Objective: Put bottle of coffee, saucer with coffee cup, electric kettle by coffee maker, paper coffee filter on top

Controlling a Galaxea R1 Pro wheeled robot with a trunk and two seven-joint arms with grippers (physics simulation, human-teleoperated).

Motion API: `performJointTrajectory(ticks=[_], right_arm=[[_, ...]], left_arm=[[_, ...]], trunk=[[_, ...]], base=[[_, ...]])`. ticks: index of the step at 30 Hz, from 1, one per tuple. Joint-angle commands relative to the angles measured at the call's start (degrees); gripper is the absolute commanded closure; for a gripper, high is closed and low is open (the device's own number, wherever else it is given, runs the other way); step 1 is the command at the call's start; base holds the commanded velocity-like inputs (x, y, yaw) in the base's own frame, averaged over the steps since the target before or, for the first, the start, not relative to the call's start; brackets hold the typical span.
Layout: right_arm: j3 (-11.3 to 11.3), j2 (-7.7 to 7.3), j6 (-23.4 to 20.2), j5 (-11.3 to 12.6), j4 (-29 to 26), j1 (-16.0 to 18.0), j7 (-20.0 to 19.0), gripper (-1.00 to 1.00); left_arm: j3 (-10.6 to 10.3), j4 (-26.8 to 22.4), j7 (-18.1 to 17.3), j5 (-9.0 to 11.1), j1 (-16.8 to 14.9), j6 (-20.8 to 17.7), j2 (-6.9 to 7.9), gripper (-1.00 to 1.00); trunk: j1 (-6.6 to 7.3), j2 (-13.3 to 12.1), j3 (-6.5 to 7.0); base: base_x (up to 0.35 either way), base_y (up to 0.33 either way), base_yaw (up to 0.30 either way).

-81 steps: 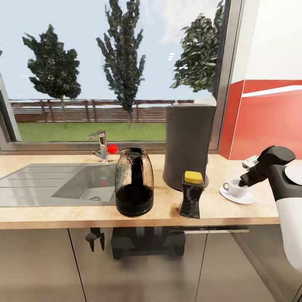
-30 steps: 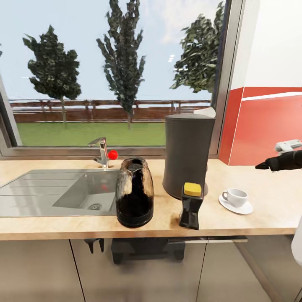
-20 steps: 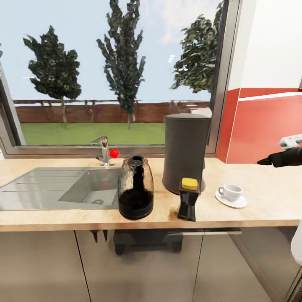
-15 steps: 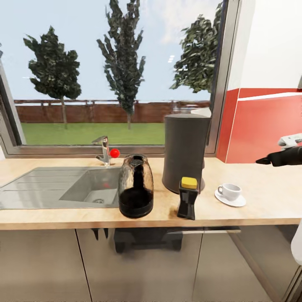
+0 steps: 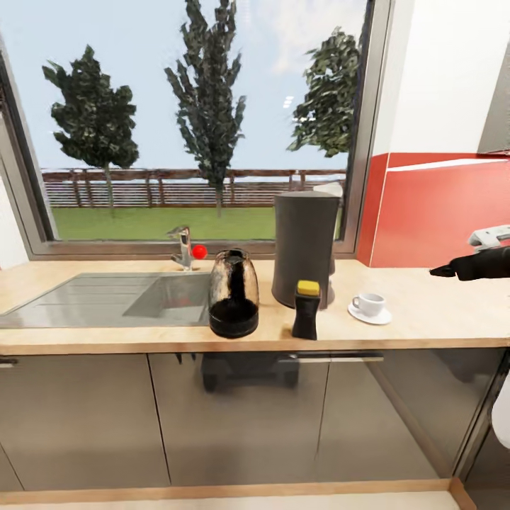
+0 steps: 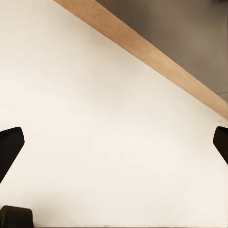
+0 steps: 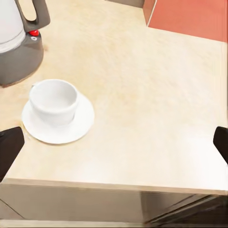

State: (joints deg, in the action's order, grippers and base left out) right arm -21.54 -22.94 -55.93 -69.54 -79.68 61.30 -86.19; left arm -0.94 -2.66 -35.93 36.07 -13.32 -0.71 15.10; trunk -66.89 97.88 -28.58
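On the kitchen countertop [image 5: 425,319] the tall dark grey coffee maker [image 5: 306,248] stands by the window with the pale paper coffee filter [image 5: 327,189] on top. The glassy dark electric kettle [image 5: 234,294] is at its left front. The yellow-capped bottle of coffee [image 5: 307,309] stands just in front of it. To its right the white coffee cup [image 5: 370,304] sits on the saucer [image 5: 371,316]. My right gripper [image 5: 443,271] hovers open to the right of and above the cup [image 7: 53,100] and saucer [image 7: 71,126], holding nothing. My left gripper [image 6: 114,142] is open over pale floor.
A steel sink [image 5: 106,301] with a faucet [image 5: 185,248] and red knob [image 5: 200,251] takes up the counter's left part. Glossy grey cabinets [image 5: 234,418] run below. A red backsplash [image 5: 439,212] rises behind the right end, and bare worktop [image 7: 156,95] lies right of the saucer.
The whole view has pulled back from the counter, so the camera moved. My right gripper, close over the cup 2.7 s ago, has lifted away to the right. The counter items kept their places.
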Motion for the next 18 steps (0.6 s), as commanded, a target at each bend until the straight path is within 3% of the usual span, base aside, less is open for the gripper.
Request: performJointTrajectory(ticks=[1, 10, 18], right_arm=[[0.0, 0.0, -0.6, -0.5, 0.0, 0.1, -0.6, -1.0], [0.0, 0.04, -0.5, -0.5, 0.0, 0.0, -0.6, -1.0], [0.0, 0.35, -0.5, -0.4, 0.0, -0.7, -0.3, -1.0]], left_arm=[[-0.1, 0.0, -0.2, 0.2, 0.0, -0.1, 0.01, -1.0], [-0.1, 0.0, -0.2, 0.2, 0.0, -0.1, 0.01, -1.0], [-0.1, 0.0, -0.2, 0.2, 0.0, -0.1, 0.01, -1.0]], trunk=[[0.04, 0.0, -0.07], [0.04, 0.0, -0.07], [0.04, 0.0, -0.07]], base=[[-0.335, 0.0, 0.0], [-0.3, 0.0, 0.0], [-0.08, 0.0, 0.0]])
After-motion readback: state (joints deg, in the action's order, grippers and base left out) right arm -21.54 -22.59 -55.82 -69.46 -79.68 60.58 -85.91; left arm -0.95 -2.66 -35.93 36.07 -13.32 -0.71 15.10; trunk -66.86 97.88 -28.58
